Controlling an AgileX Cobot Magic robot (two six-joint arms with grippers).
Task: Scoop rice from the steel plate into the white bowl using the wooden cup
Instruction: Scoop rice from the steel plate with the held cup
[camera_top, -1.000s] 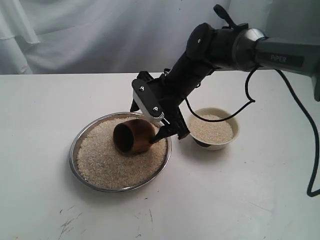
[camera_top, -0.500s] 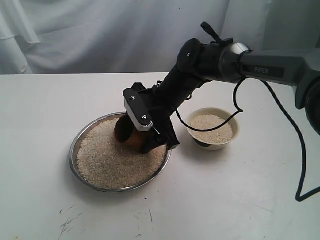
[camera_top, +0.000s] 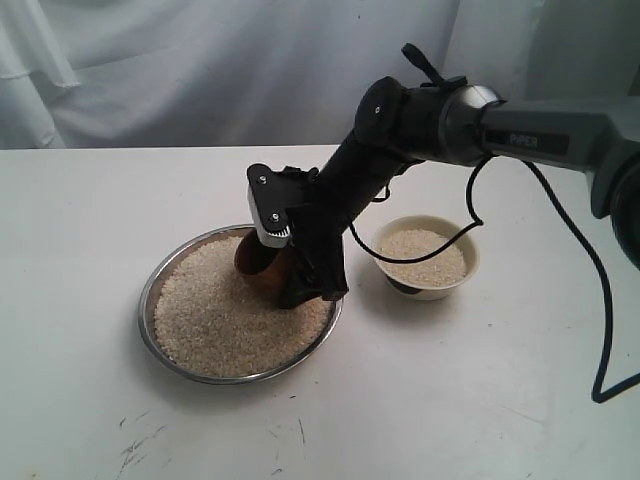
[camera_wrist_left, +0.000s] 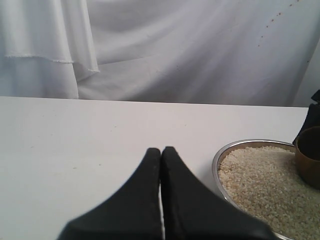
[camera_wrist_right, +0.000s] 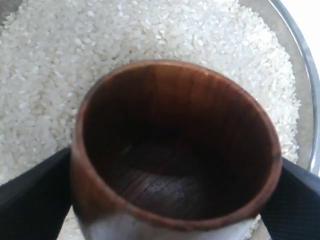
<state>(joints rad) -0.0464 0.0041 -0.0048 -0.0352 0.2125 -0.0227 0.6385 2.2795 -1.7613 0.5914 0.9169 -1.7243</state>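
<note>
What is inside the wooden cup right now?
The wooden cup shows only bare dark wood inside, with no grains, while rice fills the steel plate beyond it. Whatever lies beneath its base is covered by the cup itself.

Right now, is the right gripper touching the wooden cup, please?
Touching. The right wrist view shows the right gripper closing around the wooden cup, fingers flush on both sides.

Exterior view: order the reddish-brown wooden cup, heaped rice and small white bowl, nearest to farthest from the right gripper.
1. Reddish-brown wooden cup: between the right gripper's open fingers.
2. Heaped rice: just beneath, in the steel plate.
3. Small white bowl: apart, to the right.
</note>
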